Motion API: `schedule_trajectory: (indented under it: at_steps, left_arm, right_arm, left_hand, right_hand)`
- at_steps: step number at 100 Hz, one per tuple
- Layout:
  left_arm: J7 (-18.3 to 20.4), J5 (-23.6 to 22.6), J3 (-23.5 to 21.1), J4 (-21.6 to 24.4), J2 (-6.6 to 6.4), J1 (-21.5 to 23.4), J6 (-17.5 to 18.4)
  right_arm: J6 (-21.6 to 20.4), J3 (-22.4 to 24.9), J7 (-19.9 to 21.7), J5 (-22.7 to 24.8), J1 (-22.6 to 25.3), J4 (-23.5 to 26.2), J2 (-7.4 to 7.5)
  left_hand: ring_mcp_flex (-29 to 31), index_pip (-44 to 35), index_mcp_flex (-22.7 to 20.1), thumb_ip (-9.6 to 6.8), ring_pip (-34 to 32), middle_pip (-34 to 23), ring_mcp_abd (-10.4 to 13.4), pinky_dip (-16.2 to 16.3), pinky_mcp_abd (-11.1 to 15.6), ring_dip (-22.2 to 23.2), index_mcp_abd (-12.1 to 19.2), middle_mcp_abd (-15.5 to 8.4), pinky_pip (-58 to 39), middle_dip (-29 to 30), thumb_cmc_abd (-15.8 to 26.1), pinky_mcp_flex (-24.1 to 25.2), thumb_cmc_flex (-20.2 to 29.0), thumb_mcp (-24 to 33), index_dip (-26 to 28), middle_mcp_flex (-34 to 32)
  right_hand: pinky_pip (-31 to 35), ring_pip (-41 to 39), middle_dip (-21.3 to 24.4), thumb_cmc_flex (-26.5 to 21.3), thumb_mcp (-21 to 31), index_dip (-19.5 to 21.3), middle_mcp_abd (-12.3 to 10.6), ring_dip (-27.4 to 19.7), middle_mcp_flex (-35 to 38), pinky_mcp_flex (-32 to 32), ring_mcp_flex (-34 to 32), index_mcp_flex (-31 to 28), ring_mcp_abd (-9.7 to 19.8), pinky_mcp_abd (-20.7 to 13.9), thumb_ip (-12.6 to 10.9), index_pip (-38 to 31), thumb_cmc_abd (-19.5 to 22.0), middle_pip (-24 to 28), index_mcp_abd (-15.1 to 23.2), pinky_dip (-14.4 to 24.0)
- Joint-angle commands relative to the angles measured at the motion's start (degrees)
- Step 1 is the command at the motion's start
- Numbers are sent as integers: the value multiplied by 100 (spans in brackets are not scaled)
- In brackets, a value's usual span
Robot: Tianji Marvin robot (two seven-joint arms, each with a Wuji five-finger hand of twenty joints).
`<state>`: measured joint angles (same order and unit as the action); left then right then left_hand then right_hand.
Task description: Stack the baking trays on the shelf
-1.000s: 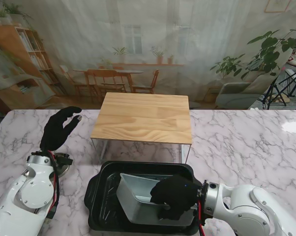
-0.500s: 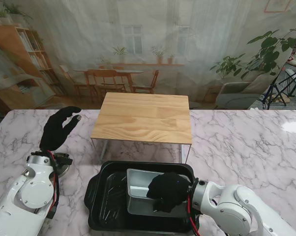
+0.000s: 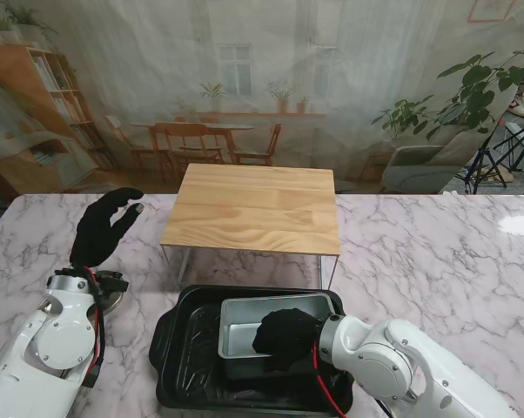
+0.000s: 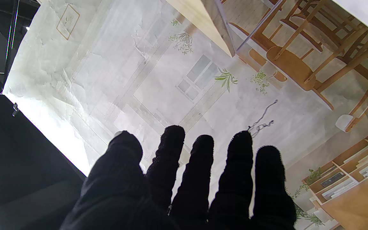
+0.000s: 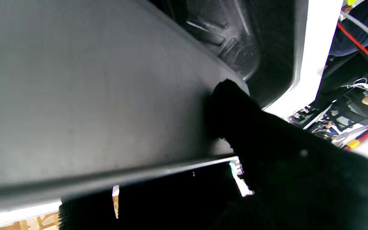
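The right hand (image 3: 286, 338) is clamped on the silver baking tray's (image 3: 253, 324) near-right edge, inside the black roasting tray (image 3: 179, 353) just near the wooden shelf (image 3: 255, 207). The left hand (image 3: 104, 228) hangs spread, holding nothing, over bare desk (image 3: 436, 252).

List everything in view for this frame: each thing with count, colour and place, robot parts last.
shelf: one, light wood top on thin metal legs, mid-table, farther from me.
black tray: one, black, on the table nearer to me than the shelf.
silver tray: one, silver-grey, inside the black tray, held at its near right side.
table: one, white marble.
left hand: black glove, raised at left, fingers apart, empty.
right hand: black glove, gripping the silver tray.
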<state>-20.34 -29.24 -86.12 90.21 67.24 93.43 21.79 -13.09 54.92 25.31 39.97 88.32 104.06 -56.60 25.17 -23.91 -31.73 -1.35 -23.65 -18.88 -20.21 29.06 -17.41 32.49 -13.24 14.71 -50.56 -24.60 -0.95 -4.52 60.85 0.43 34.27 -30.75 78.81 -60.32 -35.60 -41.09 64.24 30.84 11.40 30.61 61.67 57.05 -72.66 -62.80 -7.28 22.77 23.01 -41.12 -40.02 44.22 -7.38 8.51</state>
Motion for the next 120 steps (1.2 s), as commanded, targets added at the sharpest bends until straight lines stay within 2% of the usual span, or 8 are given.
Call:
schedule_trajectory:
  at_steps: [1,33,46,58,72,80,95,120]
  left_arm:
    - [45,-11,11,-8,16,0,14]
    - [50,-15,35,-4,15,-1,-34]
    - [51,-12,43,-4,15,-4,-47]
    - [49,-14,45,-6,15,-7,-48]
    - [53,-15,49,-3,14,-7,-50]
    - [57,-15,50,-5,13,-8,-48]
    - [62,-7,55,1,14,-6,-63]
    - [71,-4,43,29,13,10,-48]
  right_arm:
    - [101,-43,35,26,2,-28,-20]
    - [666,-403,133,-92,-246,-330,-18]
    - [809,-464,284,-93,-301,-373,9]
    - [905,-456,517,-130,-312,-347,52]
    - [893,-351,626,-108,-226,-257,75]
    - [895,-233,556,-144,-110,-193,55]
    - [678,104,291,-182,148,-47,-3]
    - [477,759,134,-348,611,479,-62]
  left_hand:
    - [52,-64,-100,29,-178,-96,67,-72,230,62,100,-136,102,-49,97,69,34,18,-31,-59]
    - [53,-79,-107,27,-190,-101,62,-60,229,70,92,-134,81,-49,88,58,52,26,-34,-64]
    - [52,-80,-108,27,-191,-102,64,-58,235,70,81,-131,78,-49,91,62,55,28,-38,-62]
    - [49,-82,-106,27,-190,-103,64,-60,229,70,85,-129,79,-50,94,67,57,29,-38,-63]
    - [52,-87,-110,26,-193,-102,64,-60,232,70,85,-134,77,-48,95,60,61,30,-36,-64]
    - [53,-89,-114,24,-194,-105,57,-59,236,70,79,-128,75,-49,91,56,69,34,-36,-69]
    - [52,-93,-120,22,-195,-100,61,-59,232,70,82,-121,73,-47,97,60,75,37,-36,-60]
    - [45,-86,-124,20,-194,-102,53,-55,217,69,65,-110,58,-48,113,49,78,36,-39,-72]
  right_hand:
    - [-24,99,65,-1070,872,7,-110,-52,-48,-5,-222,-269,10,244,-734,-372,757,-105,1596,-78]
    - [-376,1375,464,-971,470,69,-113,-492,-311,-513,-182,762,-262,370,-855,-315,1134,-425,1535,-220]
    - [-630,2542,689,-679,-1010,-1228,-108,-495,-811,-1121,198,1996,-407,619,-1075,-1208,1494,-599,1535,-131]
    - [-929,3086,933,557,-1533,-1530,-95,-636,-1472,-1882,909,2576,-537,851,-1188,-1224,1371,-684,1361,-17]
    - [-1249,3494,1191,1829,-1648,-562,-128,-901,-2035,-2480,1670,2605,-600,891,-1783,207,1868,-835,1125,503]
    - [-1302,3633,1226,2161,-1838,-454,-121,-974,-2306,-2731,2024,2873,-633,885,-1780,406,2050,-907,1110,543]
    - [-1328,3571,1247,2251,-2140,-408,-205,-1014,-2583,-3337,2494,3146,-461,464,-1821,440,2288,-867,1185,714]
    - [-1248,3480,1273,2112,-2158,-415,-173,-1015,-2617,-3395,2602,3132,-453,418,-1860,455,2307,-907,1152,846]
